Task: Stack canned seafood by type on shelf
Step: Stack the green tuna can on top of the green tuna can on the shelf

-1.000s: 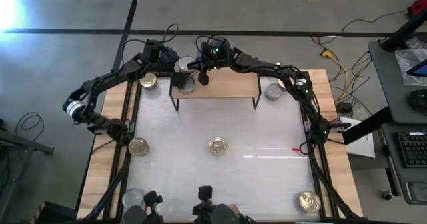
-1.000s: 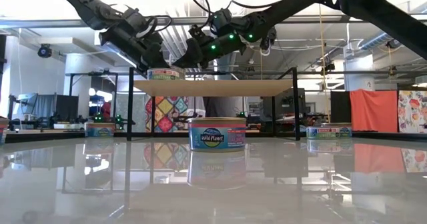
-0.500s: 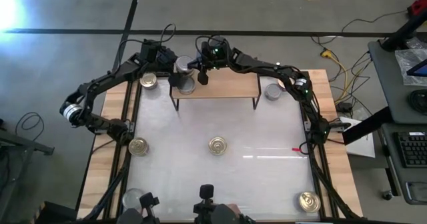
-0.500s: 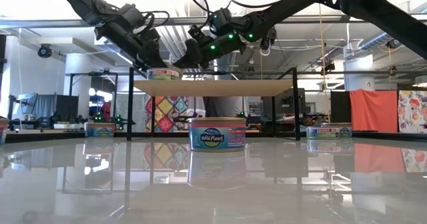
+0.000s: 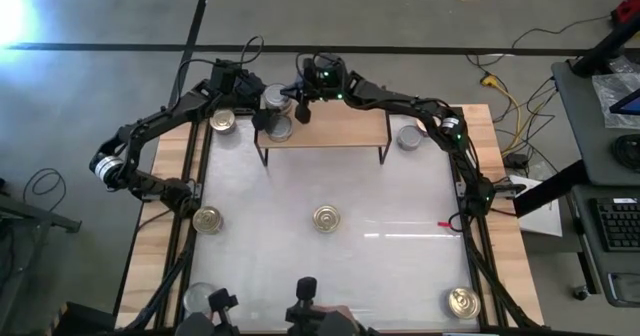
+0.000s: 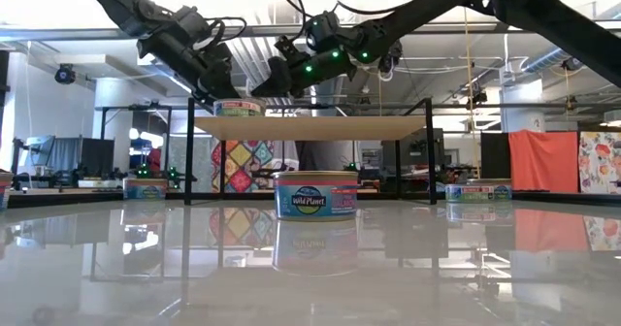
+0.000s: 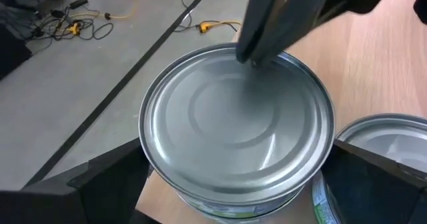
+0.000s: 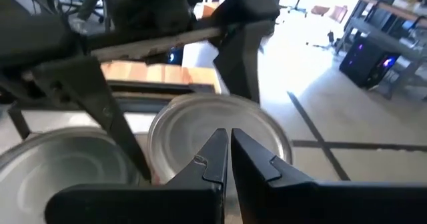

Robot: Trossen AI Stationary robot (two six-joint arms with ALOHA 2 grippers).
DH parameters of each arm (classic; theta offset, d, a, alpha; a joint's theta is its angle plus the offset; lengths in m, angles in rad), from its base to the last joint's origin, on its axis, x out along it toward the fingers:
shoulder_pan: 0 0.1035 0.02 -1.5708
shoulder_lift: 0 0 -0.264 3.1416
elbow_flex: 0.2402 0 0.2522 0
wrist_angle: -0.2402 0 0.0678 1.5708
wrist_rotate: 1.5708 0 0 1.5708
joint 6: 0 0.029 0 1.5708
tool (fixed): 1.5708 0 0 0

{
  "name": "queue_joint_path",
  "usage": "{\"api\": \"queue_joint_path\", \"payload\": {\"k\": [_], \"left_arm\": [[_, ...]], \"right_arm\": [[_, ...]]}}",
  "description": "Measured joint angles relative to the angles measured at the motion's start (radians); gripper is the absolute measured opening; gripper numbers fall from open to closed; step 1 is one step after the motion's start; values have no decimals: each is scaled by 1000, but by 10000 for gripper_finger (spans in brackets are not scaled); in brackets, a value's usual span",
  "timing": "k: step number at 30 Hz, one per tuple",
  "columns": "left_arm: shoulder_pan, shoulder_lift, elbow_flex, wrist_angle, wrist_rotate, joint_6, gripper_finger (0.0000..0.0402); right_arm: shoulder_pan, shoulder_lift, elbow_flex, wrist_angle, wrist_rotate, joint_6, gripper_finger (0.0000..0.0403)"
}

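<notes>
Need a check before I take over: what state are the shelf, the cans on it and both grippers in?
shelf: standing, three cans on it, two of them stacked.
corner silver can: upright on another can at the shelf's corner.
second silver can: upright on the shelf, free.
left gripper: at the corner silver can.
right gripper: shut, tips over the corner silver can's top.

My left claw (image 5: 262, 98) and right claw (image 5: 300, 111) crowd the shelf's (image 5: 345, 128) left end, where two silver-topped cans (image 5: 277, 128) sit close together, one of them stacked on a third can, my right claw's tips pressed together over one. The rest of the shelf board lies bare. On the worktop (image 5: 390, 266), the gold cans (image 5: 326, 217) stand well apart, with wide open lanes between them.
</notes>
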State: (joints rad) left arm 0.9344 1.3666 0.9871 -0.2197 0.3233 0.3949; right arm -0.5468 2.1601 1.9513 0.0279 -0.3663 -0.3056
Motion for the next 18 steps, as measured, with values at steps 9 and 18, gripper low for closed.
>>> {"api": "queue_joint_path", "payload": {"k": [9, 18], "left_arm": [[0, 0, 0, 30, 0, 7, 400], [0, 0, 0, 17, 0, 7, 400]], "right_arm": [[-1, 3, -2, -34, 7, -1, 13], [-2, 0, -1, -69, 71, -16, 13]]}}
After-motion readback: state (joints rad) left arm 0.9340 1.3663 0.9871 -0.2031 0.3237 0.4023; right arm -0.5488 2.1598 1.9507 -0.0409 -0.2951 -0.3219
